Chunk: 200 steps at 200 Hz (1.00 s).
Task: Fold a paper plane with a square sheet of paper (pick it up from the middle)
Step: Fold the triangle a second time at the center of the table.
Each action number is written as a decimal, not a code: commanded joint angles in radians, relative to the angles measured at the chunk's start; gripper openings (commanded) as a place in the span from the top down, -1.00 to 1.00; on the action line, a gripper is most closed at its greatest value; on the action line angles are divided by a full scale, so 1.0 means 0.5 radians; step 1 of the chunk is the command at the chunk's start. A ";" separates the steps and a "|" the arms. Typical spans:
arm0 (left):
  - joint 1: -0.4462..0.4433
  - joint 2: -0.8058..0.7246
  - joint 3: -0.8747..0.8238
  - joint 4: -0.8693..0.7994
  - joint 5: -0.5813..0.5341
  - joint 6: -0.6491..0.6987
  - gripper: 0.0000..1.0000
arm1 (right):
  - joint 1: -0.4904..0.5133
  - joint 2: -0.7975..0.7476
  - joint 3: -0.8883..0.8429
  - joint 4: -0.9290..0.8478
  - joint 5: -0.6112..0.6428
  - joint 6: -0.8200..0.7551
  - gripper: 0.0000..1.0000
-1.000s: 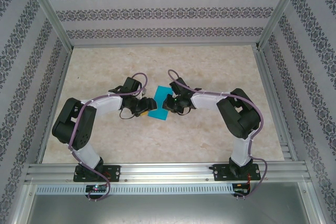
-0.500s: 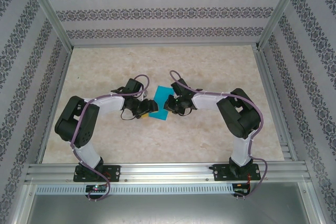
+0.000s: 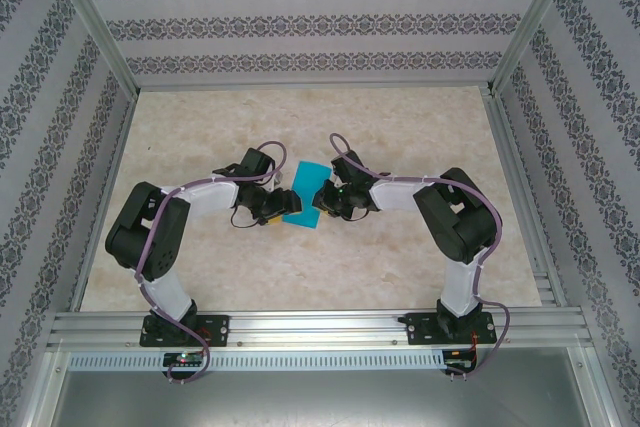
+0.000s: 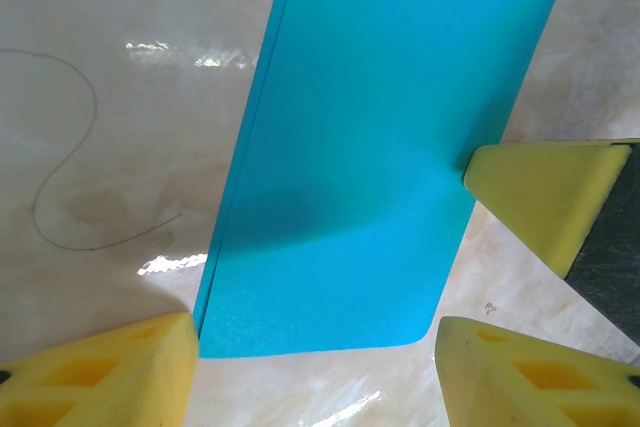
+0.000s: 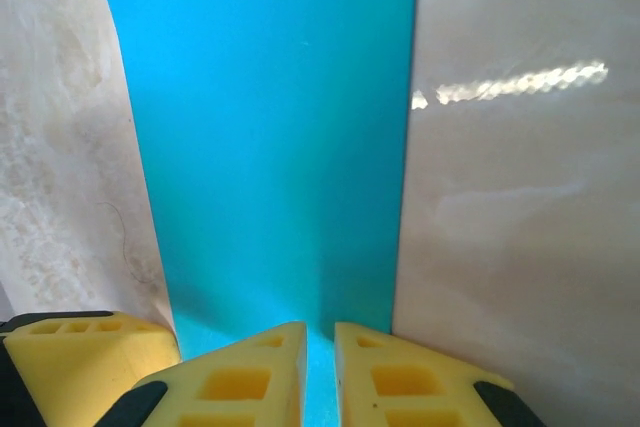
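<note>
Left end effector [image 4: 317,339] spread wide, turquoise sheet of paper [image 4: 380,147] folded narrow

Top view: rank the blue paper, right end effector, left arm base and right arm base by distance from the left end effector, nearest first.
From the left end effector:
1. Folded blue paper, right beside it, mid-table.
2. Right end effector, across the paper, on its far side.
3. Left arm base, near edge, left.
4. Right arm base, near edge, right.

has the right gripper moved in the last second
Yes, slightly: the right gripper has shifted toward the table's right rail, baring more of the paper.
</note>
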 commanded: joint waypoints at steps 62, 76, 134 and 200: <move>-0.022 -0.044 0.050 -0.125 -0.066 0.094 -0.32 | -0.042 0.028 -0.104 0.144 -0.052 0.085 0.67; -0.023 -0.040 0.051 -0.096 0.004 0.096 -0.32 | -0.039 0.027 -0.108 0.144 -0.051 0.085 0.67; -0.022 -0.061 -0.016 0.237 0.288 -0.027 -0.24 | -0.040 0.027 -0.097 0.163 -0.083 0.081 0.67; -0.023 -0.066 -0.032 0.294 0.273 -0.067 -0.06 | -0.021 -0.083 -0.053 0.216 -0.217 -0.118 0.77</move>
